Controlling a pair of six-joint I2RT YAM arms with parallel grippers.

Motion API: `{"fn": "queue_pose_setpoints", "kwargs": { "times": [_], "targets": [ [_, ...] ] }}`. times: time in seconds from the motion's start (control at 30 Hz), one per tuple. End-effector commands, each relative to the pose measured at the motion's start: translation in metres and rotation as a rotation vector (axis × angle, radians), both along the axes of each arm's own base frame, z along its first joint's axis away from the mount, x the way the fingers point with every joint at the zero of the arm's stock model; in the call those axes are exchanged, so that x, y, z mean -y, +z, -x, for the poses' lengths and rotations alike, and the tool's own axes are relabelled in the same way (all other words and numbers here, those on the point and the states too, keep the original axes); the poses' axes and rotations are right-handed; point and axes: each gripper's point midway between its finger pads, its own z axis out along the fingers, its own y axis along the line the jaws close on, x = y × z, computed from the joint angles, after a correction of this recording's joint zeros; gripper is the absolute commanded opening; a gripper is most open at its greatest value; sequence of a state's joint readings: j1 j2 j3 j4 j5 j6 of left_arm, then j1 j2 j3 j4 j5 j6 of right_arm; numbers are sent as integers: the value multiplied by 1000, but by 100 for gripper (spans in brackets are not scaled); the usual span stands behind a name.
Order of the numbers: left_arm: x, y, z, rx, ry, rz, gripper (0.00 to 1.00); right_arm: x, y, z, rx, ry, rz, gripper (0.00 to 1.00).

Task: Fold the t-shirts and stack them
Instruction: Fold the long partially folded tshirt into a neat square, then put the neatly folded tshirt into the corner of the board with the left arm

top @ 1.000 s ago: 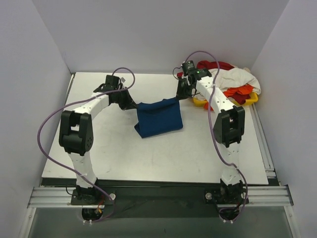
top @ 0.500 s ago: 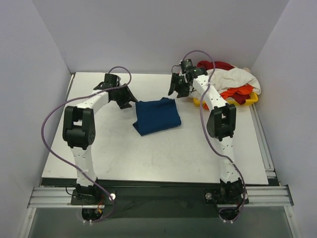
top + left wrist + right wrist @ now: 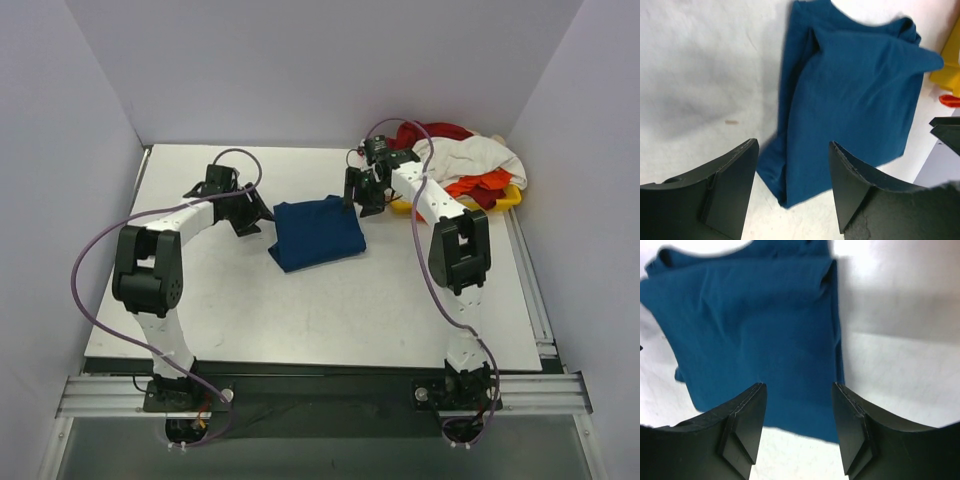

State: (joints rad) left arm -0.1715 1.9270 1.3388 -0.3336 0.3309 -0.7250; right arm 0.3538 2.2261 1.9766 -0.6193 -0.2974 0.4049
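Both jaws have just opened: left pincer [image 3: 250,218] and right pincer [image 3: 362,200] release the blue shirt [image 3: 318,232], which lies folded mid-counter [image 3: 300,320]. This fold looks finished; the heap [image 3: 470,165] waits.

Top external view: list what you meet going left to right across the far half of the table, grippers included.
left gripper → dark blue t-shirt → right gripper → heap of red, white and orange t-shirts
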Motion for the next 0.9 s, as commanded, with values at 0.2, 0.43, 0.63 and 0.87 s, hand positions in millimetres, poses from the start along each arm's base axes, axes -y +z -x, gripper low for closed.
{"fn": "queue_pose_setpoints", "kwargs": {
  "times": [0.2,0.43,0.63,0.87],
  "targets": [
    [45,43,29,100,-87,72,68,-30,12,59,2,70,-35,51],
    [51,6,57,-24,-107,26,67,-30,-20,68,-57,48,-23,49],
    [46,-16,65,-65,-104,-12,67,-30,-34,67,-79,46,-13,49],
    [47,-33,61,-65,-97,-13,68,-31,-43,69,-97,49,-10,49]
  ]
}}
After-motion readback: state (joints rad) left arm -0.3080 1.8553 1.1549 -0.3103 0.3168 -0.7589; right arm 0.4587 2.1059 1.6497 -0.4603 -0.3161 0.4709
